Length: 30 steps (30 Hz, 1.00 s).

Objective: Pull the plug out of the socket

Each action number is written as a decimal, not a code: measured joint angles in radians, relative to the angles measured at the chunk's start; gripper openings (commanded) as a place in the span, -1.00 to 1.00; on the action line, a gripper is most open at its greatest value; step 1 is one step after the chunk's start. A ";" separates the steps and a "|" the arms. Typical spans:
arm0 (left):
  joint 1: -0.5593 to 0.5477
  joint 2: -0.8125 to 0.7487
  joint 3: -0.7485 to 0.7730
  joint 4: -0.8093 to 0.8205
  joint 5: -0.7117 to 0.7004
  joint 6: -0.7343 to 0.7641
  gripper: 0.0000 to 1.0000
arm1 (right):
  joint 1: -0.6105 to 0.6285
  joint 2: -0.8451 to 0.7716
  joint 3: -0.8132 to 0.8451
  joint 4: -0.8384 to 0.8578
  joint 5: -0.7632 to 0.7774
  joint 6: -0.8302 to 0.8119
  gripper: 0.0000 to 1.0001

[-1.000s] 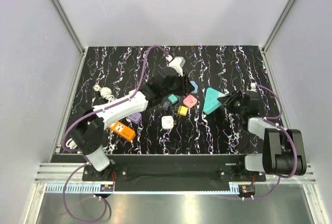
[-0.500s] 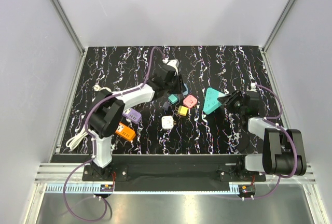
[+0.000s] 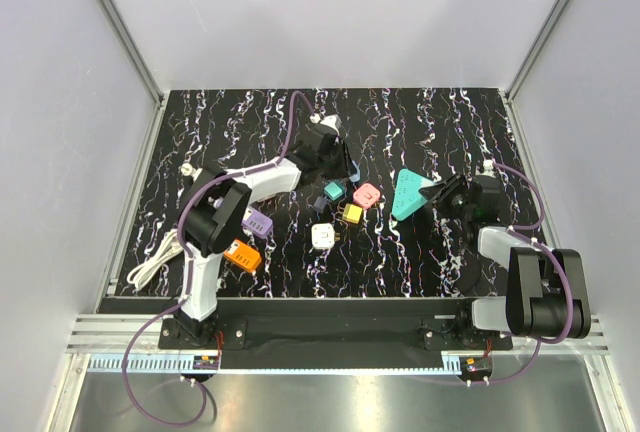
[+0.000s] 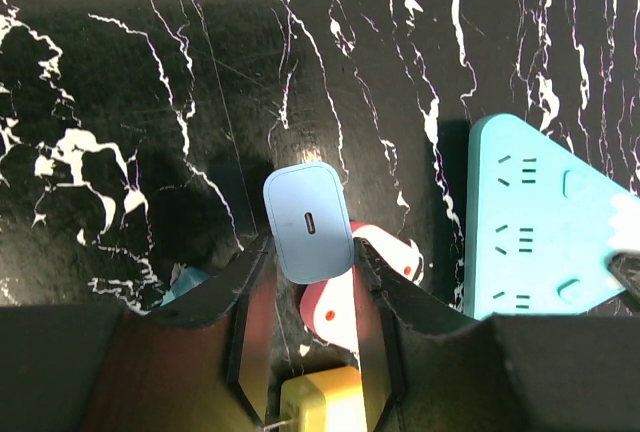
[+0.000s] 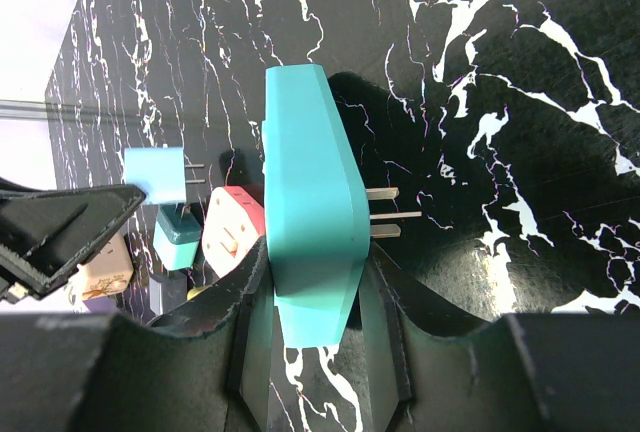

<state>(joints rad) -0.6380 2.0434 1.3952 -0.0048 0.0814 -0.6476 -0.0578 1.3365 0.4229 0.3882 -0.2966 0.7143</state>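
- Saw left gripper (image 4: 310, 249) clamped on the light-blue plug (image 4: 308, 220), with a finger (image 4: 248, 297) pressed against each narrow side and the slotted face turned toward the wrist camera.
- Checked the plug from the right wrist view: out of the socket, two bare prongs (image 5: 195, 173) showing, aimed toward the socket with open table between.
- Saw right gripper (image 5: 312, 257) closed tight around the teal triangular socket (image 5: 305, 192), a finger on either side. Noted three metal pins (image 5: 385, 212) sticking out on the side away from the plug.
- Located both over the black marbled table (image 3: 430, 117): socket right of centre, plug to its left near the middle.
- Counted five loose pieces between the arms: green adapter (image 3: 333, 191), pink adapter (image 3: 367, 194), yellow adapter (image 3: 351, 214), white adapter (image 3: 322, 236), dark grey adapter.
- Noted pink and yellow ones lying under the held plug in the left wrist view.
- Counted two more beside the left arm: purple adapter (image 3: 258, 223) and orange adapter (image 3: 241, 254).
- Noted white cable (image 3: 158, 264) lying at the left table edge.
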 measured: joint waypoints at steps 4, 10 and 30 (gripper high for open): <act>0.005 0.009 0.011 -0.003 0.003 -0.007 -0.50 | 0.000 0.000 0.000 0.000 0.000 0.000 -1.00; 0.006 0.009 0.026 -0.020 0.002 -0.005 -0.07 | 0.000 0.000 0.000 0.000 0.000 0.000 -1.00; 0.011 -0.214 -0.102 -0.066 -0.056 0.047 0.57 | 0.000 0.000 0.000 0.002 0.000 -0.002 -1.00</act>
<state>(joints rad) -0.6273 1.8294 1.2934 -0.0708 0.0254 -0.6003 -0.0578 1.3365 0.4229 0.3897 -0.2966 0.7128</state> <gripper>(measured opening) 0.779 0.401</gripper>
